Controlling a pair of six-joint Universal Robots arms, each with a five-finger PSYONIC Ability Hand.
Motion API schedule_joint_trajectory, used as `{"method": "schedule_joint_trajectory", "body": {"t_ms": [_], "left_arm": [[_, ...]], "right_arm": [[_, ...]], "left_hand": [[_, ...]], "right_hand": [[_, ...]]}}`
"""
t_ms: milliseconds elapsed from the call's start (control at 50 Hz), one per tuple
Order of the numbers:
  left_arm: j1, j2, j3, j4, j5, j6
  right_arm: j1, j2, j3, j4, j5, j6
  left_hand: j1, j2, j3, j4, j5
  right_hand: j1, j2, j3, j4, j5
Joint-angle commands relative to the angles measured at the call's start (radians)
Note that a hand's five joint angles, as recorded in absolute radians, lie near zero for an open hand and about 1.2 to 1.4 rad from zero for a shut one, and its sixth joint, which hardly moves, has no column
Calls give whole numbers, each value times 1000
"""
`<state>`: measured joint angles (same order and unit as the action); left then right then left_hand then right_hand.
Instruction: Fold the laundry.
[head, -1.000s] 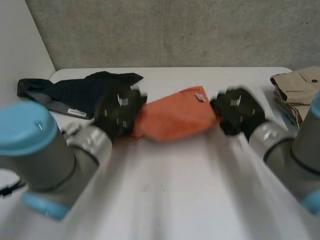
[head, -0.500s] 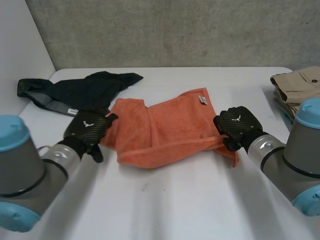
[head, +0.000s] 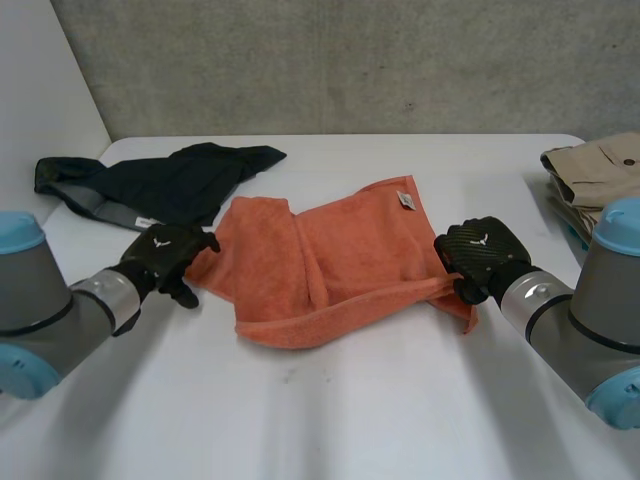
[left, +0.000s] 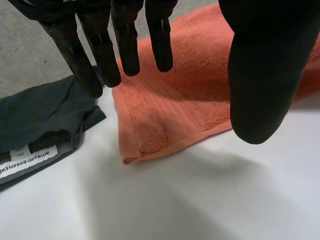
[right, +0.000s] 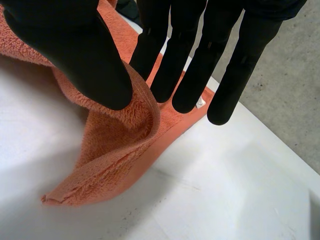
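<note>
An orange towel lies rumpled at the middle of the white bench, with one side doubled over itself and a ridge running across it. A small white tag sits at its 1 o'clock corner.

The left robot hand is at the towel's 9 o'clock corner. In the left wrist view its fingers are straight and spread well apart from the thumb. They hold nothing, and the towel's hemmed corner lies flat on the bench under the fingertips.

The right robot hand is at the towel's 3 o'clock edge. In the right wrist view a fold of that edge stands up off the bench, clamped between the thumb and the straight fingers. The loose end of the edge trails down onto the bench below the thumb. In the head view the edge runs taut from the towel's middle to this hand.

A dark garment lies crumpled at 10 o'clock from the towel, just beside its corner. Its white label shows in the left wrist view. Beige clothes lie stacked at the bench's 2 o'clock edge, well apart from the towel.
</note>
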<state>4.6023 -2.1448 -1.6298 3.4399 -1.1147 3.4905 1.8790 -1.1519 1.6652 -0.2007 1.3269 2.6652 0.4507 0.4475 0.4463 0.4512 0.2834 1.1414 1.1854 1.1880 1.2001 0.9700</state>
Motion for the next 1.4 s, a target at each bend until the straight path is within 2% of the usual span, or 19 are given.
{"method": "schedule_joint_trajectory", "body": {"t_ms": [20,240,340,440,740,820,860,920,980,1020,1040,1060,1200,1400], "left_arm": [[-5,-110,149,-31,-1,33],[-25,-228,324,-136,-5,101],[-39,-271,370,-140,-17,113],[-54,-287,421,-136,-36,114],[-86,-368,565,-139,-42,113],[-92,-385,600,-139,-42,113],[-98,-388,617,-137,-42,113],[-100,-389,627,-137,-43,113],[-103,-386,627,-142,-42,113],[-106,-376,614,-154,-42,111],[-109,-374,608,-165,-43,111],[-111,-368,598,-194,-47,111],[-97,-278,530,-338,-37,119],[-71,-282,507,-341,-42,219]], "right_arm": [[0,4,2,-2,0,-4],[0,26,1,-2,2,-7],[0,34,1,-3,2,-8],[0,35,-1,-3,2,-8],[0,37,-1,-3,2,-8],[0,37,-1,-3,2,-8],[0,38,-2,-3,2,-8],[-1,37,-2,-3,3,-8],[-3,37,-2,-3,3,-8],[-6,37,-4,-3,3,-8],[-7,37,-4,-3,3,-8],[-9,37,-4,-3,3,-8],[-11,35,-5,-3,3,-8],[-4,38,-1,-3,3,-10]], "left_hand": [[86,89,90,85,78],[162,165,166,162,155],[194,197,199,194,187],[353,356,357,352,345],[423,426,428,423,416],[611,614,615,610,603],[790,793,794,789,783],[861,864,865,860,853],[808,812,813,808,801],[399,402,403,398,391],[263,266,268,263,256],[233,236,237,232,226],[145,148,149,144,137],[162,165,166,162,155]], "right_hand": [[255,211,208,196,252],[255,211,208,196,252],[255,211,208,196,252],[255,211,208,196,252],[255,211,208,196,252],[255,211,208,196,252],[255,211,208,196,252],[255,211,208,196,252],[255,211,208,196,252],[255,211,208,196,252],[255,211,208,196,252],[255,211,208,196,252],[255,211,208,196,252],[255,211,208,196,252]]}}
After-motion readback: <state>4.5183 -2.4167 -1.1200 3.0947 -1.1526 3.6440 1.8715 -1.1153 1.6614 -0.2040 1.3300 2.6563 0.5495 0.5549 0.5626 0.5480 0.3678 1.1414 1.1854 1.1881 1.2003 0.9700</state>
